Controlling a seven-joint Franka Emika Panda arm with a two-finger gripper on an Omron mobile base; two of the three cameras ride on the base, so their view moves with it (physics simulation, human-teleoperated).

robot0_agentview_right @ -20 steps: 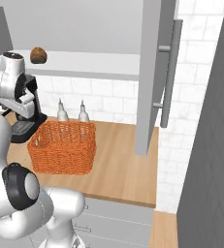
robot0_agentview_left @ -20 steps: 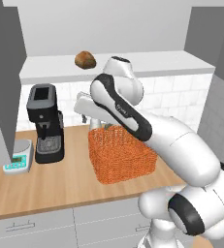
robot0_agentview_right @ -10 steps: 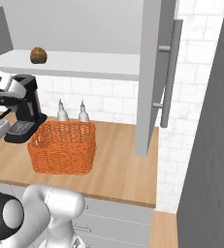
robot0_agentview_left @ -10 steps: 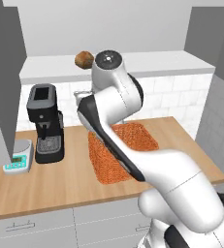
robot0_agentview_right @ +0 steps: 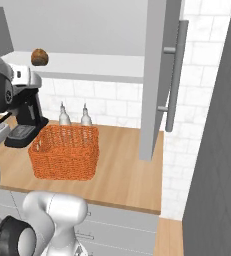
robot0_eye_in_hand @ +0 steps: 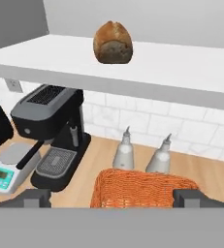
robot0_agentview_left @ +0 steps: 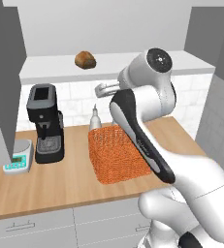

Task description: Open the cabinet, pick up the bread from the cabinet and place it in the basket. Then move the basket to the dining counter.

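Observation:
The bread, a small brown lump, lies on the shelf of the open cabinet and also shows as the bread and the bread. The orange wicker basket stands on the wood worktop below it, seen from the other side as the basket. My gripper is open and holds nothing. It hangs over the basket's near rim, facing the shelf, with the bread higher up and further back. In the left base view the gripper sits just below the shelf edge, right of the bread. The dining counter is out of view.
A black coffee machine and a small scale stand left of the basket. Two bottles stand behind it against the tiles. One cabinet door swings out at the left, the other door with its bar handle at the right.
The arm has swung its elbow down and to the right, lifting the hand from beside the basket to just under the shelf edge. The jaws stayed open. Bread and basket have not moved.

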